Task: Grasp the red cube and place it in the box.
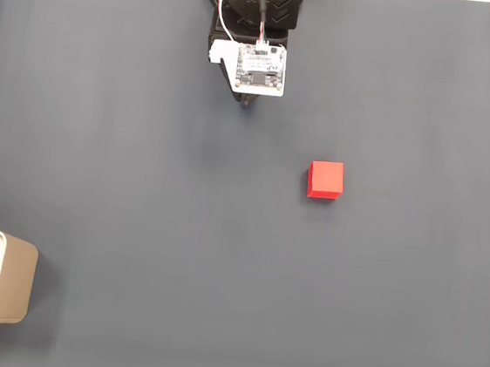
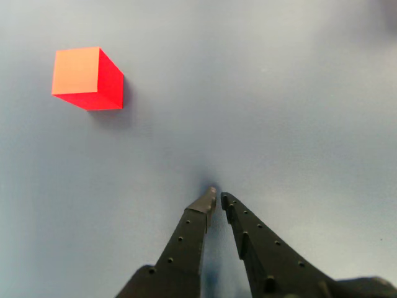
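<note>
In the fixed view we look straight down on a dark grey mat (image 1: 140, 181) that covers the table, and the arm (image 1: 253, 27) reaches in from the top edge, a little left of centre. We see its black body, red and white wires looping over it, and a white board (image 1: 261, 68) with a small chip on it facing up at us. Below that board only a dark tip shows, so from here we cannot judge the gripper. The other view looks along the gripper (image 2: 218, 197) from behind: two black fingers (image 2: 186, 239) with small holes along them rise from the bottom edge and narrow towards each other, their tips just beside one another with a thin gap between. We read the jaws as almost closed, and nothing is held between them. The tips hang over bare mat. The red cube (image 1: 325, 180) sits flat on the mat, right of centre in the fixed view, below and to the right of the arm, well apart from it. In the other view the red cube (image 2: 87, 77) lies in the upper left, away from the fingertips. The box (image 1: 13, 291) stands at the lower left edge of the fixed view, partly cut off, tan outside with a white rim, far from the cube.
</note>
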Controlling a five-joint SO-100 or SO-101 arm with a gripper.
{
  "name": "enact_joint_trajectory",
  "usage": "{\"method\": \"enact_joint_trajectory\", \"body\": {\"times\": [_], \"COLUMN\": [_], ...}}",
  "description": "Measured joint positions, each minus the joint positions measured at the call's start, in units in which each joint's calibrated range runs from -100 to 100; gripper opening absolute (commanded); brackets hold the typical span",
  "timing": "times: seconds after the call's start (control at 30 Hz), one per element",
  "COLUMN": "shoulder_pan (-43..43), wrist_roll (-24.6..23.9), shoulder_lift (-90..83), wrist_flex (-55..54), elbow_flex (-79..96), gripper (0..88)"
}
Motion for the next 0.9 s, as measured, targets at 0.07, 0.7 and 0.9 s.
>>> {"method": "enact_joint_trajectory", "body": {"times": [0.07, 0.7, 0.9], "shoulder_pan": [0.0, 0.0, 0.0], "wrist_roll": [0.0, -0.2, -0.2], "shoulder_lift": [0.0, 0.0, 0.0], "wrist_flex": [0.0, 0.0, -0.7], "elbow_flex": [0.0, 0.0, 0.0], "gripper": [0.0, 0.0, 0.0]}}
